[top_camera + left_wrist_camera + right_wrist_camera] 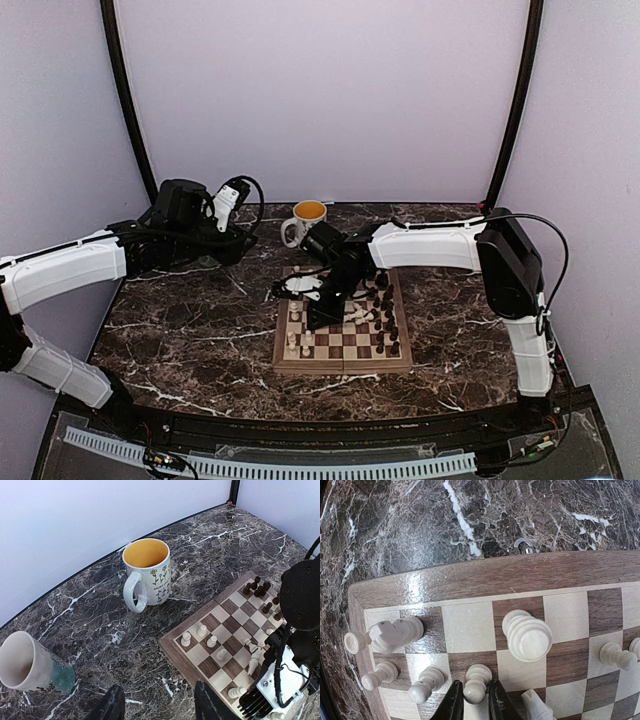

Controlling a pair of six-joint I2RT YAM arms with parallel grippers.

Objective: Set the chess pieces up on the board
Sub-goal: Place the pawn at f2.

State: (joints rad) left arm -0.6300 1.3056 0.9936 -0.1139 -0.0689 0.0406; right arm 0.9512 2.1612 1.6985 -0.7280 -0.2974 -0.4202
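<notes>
Reaching across board, right end effector flanking white pawn near border; gripped or not, cannot tell. Left end effector half open, empty, above table.

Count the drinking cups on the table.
2. A flowered mug stands upright beside the board; a cream cup stands upright left of it, in the left wrist view. More may be hidden.
</notes>
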